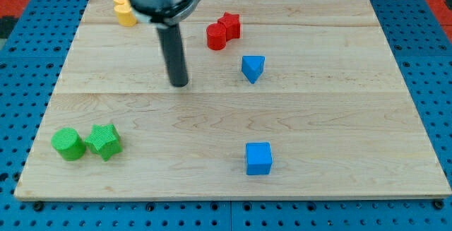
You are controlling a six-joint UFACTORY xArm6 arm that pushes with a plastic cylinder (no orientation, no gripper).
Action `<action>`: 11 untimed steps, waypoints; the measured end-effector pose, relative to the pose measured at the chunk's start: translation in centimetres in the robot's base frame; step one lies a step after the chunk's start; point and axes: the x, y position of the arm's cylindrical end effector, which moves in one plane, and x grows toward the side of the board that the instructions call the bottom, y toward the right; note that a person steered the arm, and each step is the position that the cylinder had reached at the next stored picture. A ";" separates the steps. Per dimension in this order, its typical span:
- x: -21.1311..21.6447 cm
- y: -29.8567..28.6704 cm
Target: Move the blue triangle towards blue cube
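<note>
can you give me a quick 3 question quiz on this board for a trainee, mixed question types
1. True or false: my tip touches the blue triangle.
2. Multiple choice: seen from the blue triangle, the blue cube lies toward the view's A) top, B) bottom, C) left.
3. Fill in: the two blocks at the view's lower left, the round green block and the green star-shaped block, are both ____.

Key
1. False: my tip stands apart, to the view's left of the triangle.
2. B: the cube sits almost straight below it.
3. green
</note>
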 end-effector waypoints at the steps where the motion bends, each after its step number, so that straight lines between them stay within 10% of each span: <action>1: -1.0 7.6; 11: 2.8 17.9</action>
